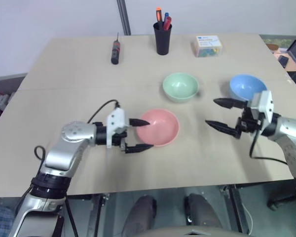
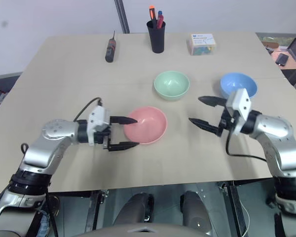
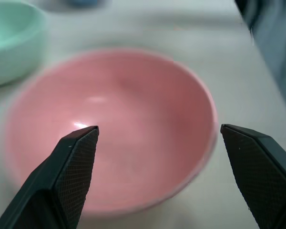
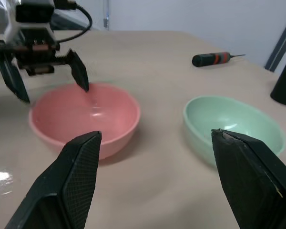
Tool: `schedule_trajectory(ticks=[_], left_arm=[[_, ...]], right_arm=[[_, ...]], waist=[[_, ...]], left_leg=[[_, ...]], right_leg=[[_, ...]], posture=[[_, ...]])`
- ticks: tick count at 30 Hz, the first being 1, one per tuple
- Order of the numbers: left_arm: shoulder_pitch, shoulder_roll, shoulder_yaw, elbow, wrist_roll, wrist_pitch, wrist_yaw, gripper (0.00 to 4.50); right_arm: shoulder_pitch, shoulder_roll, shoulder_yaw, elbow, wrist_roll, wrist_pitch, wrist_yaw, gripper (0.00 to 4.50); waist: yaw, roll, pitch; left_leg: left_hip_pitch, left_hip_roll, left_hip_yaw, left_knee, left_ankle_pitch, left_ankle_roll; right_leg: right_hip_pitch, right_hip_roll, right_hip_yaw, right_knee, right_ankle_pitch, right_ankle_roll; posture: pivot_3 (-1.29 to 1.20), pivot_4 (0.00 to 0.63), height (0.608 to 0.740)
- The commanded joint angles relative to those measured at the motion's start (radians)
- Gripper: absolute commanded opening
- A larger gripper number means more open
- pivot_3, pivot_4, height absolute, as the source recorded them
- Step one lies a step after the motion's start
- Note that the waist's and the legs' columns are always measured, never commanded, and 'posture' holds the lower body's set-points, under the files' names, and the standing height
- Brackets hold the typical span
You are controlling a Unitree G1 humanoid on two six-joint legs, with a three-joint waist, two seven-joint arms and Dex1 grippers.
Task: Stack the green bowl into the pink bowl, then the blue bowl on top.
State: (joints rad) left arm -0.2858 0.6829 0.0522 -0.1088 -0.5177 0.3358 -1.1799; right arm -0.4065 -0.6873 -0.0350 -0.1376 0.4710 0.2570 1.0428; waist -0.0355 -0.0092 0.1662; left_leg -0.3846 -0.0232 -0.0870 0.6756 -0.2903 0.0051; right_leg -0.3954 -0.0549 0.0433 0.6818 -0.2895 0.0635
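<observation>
no readable text anywhere, small box [image 1: 207, 45] at the table's far edge bears a label too small to read

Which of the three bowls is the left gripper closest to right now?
The pink bowl: the open left gripper straddles its near rim. The green bowl and blue bowl sit farther back.

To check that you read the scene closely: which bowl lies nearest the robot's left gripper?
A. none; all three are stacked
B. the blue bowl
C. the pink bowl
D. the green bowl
C: the left gripper stands open at the rim of the pink bowl, while the green bowl and the blue bowl sit apart, farther back on the table.
</observation>
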Motion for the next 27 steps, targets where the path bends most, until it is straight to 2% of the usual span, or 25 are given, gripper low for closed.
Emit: schedule_trajectory(ticks=[1, 8, 12, 17, 20, 23, 27], left_arm=[[0.045, -0.006, 0.139, -0.044, -0.095, 0.043, 0.075, 4.35], [0.124, -0.054, 0.326, -0.067, -0.189, 0.032, 0.200, 4.35], [0.173, -0.063, 0.415, -0.078, -0.238, 0.006, 0.197, 4.35], [0.231, -0.055, 0.467, -0.101, -0.264, -0.001, 0.201, 4.35], [0.254, -0.055, 0.479, -0.117, -0.275, -0.003, 0.199, 4.35], [0.273, -0.054, 0.484, -0.135, -0.285, 0.000, 0.197, 4.50], [0.293, -0.052, 0.483, -0.150, -0.290, 0.001, 0.198, 4.50]], right_arm=[[-0.130, 0.024, 0.077, 0.103, -0.084, -0.021, 0.013, 3.89], [-0.370, 0.152, 0.219, 0.396, -0.269, -0.113, -0.011, 3.89], [-0.523, 0.246, 0.289, 0.653, -0.396, -0.205, -0.057, 3.89], [-0.691, 0.329, 0.321, 0.973, -0.516, -0.262, -0.153, 3.89], [-0.731, 0.351, 0.351, 1.099, -0.580, -0.313, -0.174, 3.89], [-0.752, 0.366, 0.351, 1.170, -0.611, -0.357, -0.185, 3.22], [-0.767, 0.381, 0.337, 1.214, -0.627, -0.389, -0.178, 1.54]], waist=[[-0.001, 0.000, 0.000], [-0.006, 0.000, 0.000], [-0.005, 0.000, 0.000], [-0.009, 0.000, 0.000], [-0.008, 0.000, 0.000], [-0.009, 0.000, 0.000], [-0.024, 0.000, 0.000]], left_leg=[[0.000, 0.000, 0.000, 0.000, 0.000, 0.000], [-0.001, 0.000, 0.000, -0.001, 0.001, -0.002], [-0.001, -0.001, 0.001, -0.001, 0.001, -0.002], [-0.004, -0.001, 0.001, -0.002, 0.001, -0.003], [-0.006, -0.001, 0.001, -0.003, 0.001, -0.003], [-0.009, -0.002, 0.000, -0.003, 0.001, -0.003], [-0.013, -0.002, 0.002, -0.003, 0.002, -0.003]], right_leg=[[0.000, 0.000, 0.000, 0.000, 0.000, 0.000], [-0.001, -0.001, 0.000, -0.002, 0.000, 0.000], [-0.002, -0.002, 0.001, -0.002, 0.000, 0.000], [-0.005, -0.003, 0.000, -0.002, 0.000, 0.000], [-0.008, -0.003, 0.001, -0.002, 0.000, 0.000], [-0.010, -0.003, 0.000, -0.003, 0.000, 0.000], [-0.014, -0.004, 0.001, -0.002, 0.000, 0.000]], posture=[[0.00, 0.150, 0.740], [0.00, 0.150, 0.740], [0.00, 0.150, 0.740], [0.00, 0.150, 0.740], [0.00, 0.150, 0.740], [0.00, 0.150, 0.740], [0.00, 0.150, 0.740]])
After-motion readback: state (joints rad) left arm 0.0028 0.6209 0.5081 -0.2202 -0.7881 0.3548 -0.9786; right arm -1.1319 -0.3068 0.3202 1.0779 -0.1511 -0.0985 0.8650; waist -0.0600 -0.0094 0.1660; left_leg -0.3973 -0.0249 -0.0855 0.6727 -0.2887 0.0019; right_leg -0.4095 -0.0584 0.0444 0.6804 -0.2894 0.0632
